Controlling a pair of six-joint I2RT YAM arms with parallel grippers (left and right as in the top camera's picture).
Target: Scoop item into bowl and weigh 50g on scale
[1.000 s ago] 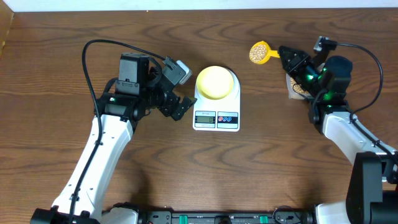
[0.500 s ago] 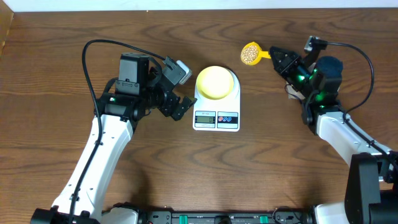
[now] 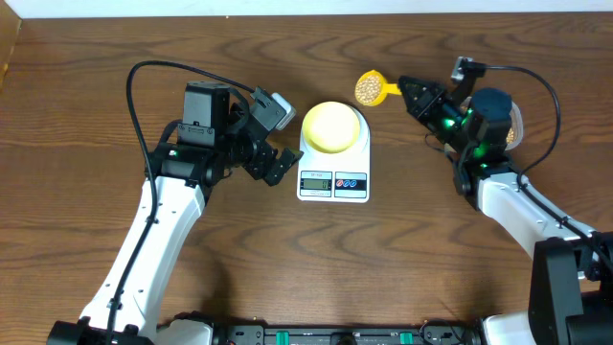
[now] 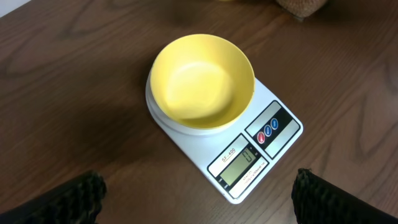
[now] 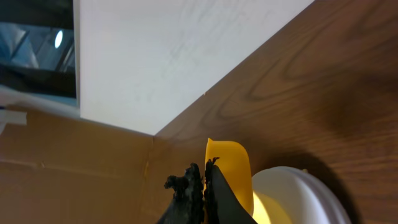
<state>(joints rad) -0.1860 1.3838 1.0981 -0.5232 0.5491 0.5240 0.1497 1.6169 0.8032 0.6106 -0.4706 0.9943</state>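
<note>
Pinching a plastic scoop (image 3: 387, 91) of round beans (image 3: 366, 90), right gripper (image 3: 406, 87) hovers (left gripper (image 4: 199, 180) gapes).

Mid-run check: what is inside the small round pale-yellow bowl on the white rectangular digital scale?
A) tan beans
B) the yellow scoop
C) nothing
C: the bowl shows a bare inside in the left wrist view; the tan beans lie in the yellow plastic scoop held by the right gripper.
</note>
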